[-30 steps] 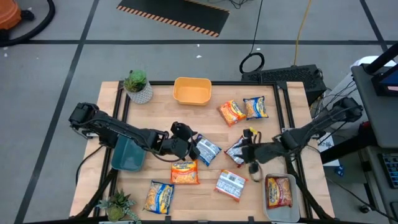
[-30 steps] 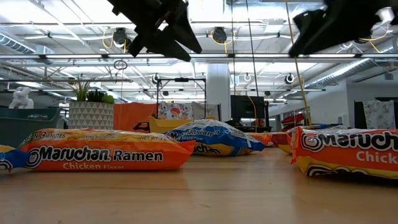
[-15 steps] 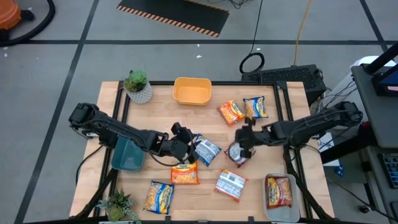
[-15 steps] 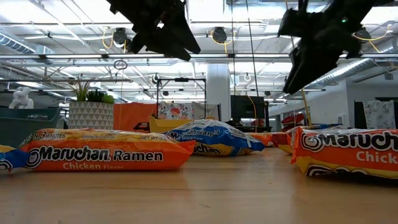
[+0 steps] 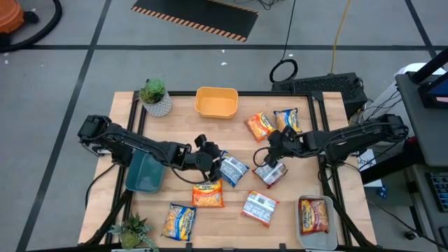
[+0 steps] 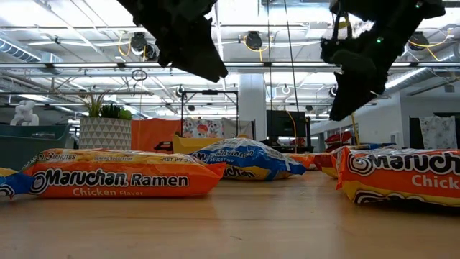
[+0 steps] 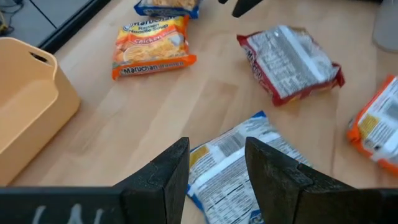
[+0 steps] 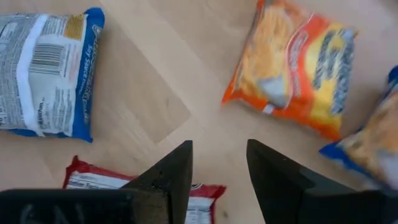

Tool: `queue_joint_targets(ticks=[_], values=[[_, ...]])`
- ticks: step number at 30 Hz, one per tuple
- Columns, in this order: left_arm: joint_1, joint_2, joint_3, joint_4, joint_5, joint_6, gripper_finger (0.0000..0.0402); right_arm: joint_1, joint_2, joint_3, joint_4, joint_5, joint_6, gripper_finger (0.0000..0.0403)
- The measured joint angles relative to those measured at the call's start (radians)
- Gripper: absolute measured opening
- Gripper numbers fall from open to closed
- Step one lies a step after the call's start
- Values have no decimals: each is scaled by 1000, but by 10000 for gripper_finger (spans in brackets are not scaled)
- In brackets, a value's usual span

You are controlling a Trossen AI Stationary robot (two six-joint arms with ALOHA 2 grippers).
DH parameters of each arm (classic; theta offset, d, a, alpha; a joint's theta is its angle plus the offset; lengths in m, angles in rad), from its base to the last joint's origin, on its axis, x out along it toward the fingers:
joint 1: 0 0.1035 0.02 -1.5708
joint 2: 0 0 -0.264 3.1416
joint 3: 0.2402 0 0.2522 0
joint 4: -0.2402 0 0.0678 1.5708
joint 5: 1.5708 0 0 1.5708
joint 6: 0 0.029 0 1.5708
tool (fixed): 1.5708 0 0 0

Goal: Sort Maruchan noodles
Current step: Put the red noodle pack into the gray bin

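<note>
Several Maruchan packets lie flat on the wooden table. A blue/white one [image 5: 232, 169] and a red/white one [image 5: 270, 172] are at the middle, and an orange one and a blue/yellow one are farther back. One orange [image 5: 207, 194], one orange/blue [image 5: 178, 220] and a second red/white [image 5: 260, 207] lie near the front. My left gripper [image 5: 212, 155] hangs open above the blue/white packet [image 7: 239, 171], well clear of it in the low view [image 6: 190, 43]. My right gripper [image 5: 271, 148] is open and raised [image 6: 356, 68] just beyond the red/white packet [image 8: 124, 186].
A yellow bin [image 5: 216, 102] stands at the far edge. A teal bin [image 5: 145, 172] is under my left arm, and a clear bin [image 5: 302, 234] at the near right holds one orange packet [image 5: 314, 215]. Potted plants stand at the far left [image 5: 155, 96] and near left [image 5: 131, 231] corners.
My right gripper has swung from over the red/white packet a little toward the far edge, and has stayed open. No packet has moved.
</note>
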Motion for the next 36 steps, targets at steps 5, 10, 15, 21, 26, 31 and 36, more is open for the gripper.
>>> queue_joint_targets(ticks=[5,10,15,21,26,31,36], values=[[-1,0,0,-20,3,53,161,-13,44,-47,14,-53,115,179],[-8,0,0,-31,7,87,161,-18,119,-82,77,-53,220,204],[-19,0,-11,-32,73,121,161,-19,181,-96,185,-54,273,206],[-41,0,-42,-48,83,135,161,-20,233,-96,219,-107,335,199],[-52,0,-75,-51,84,135,161,-23,254,-96,217,-133,355,191],[-55,0,-97,-52,100,132,161,-26,240,-96,209,-139,332,172],[-54,0,-103,-51,100,131,161,-51,203,-96,204,-227,309,140]])
